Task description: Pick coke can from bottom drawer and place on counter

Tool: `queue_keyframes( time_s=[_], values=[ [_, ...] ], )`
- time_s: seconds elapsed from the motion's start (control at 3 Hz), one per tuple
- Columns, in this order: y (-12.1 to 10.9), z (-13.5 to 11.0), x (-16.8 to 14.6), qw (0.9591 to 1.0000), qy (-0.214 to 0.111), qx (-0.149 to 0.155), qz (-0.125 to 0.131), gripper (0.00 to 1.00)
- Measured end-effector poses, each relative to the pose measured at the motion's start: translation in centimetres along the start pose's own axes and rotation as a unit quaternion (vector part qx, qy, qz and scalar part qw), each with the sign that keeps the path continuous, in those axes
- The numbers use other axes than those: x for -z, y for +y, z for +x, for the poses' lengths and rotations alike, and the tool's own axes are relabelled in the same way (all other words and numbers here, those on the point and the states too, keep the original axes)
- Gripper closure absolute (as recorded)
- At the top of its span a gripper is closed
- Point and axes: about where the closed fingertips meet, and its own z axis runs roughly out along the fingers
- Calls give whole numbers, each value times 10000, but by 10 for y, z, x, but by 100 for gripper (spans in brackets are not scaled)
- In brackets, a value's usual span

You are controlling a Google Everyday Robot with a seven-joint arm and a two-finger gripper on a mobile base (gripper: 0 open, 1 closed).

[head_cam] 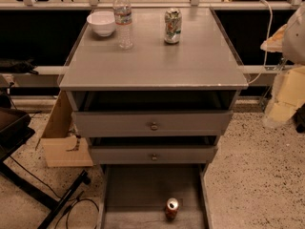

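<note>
The coke can (172, 208), red-orange with a silver top, stands upright in the bottom drawer (138, 185), near its front and a little right of the middle. The bottom drawer is pulled out, a shallow grey tray at floor level. The counter (152, 61) is the flat grey top of the cabinet above it. My gripper shows at the right edge of the camera view.
On the counter's far side stand a white bowl (101, 23), a clear water bottle (123, 19) and a green-and-white can (173, 26). Two knobbed drawers (153, 126) sit slightly open above the bottom one. Cardboard (62, 142) and a black stand (28, 180) are left; my pale gripper is right.
</note>
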Motion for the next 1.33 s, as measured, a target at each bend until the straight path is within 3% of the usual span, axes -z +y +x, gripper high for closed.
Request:
queue_keyframes(
  time_s=[0.33, 0.67, 1.0, 1.33],
  values=[
    [0, 0, 0, 10000, 0, 0, 0, 0],
    [1, 7, -18, 9996, -197, -121, -179, 0],
    [19, 39, -66, 9940, -884, -458, -448, 0],
    [62, 69, -168, 9684, -2187, -939, -749, 0]
  ],
)
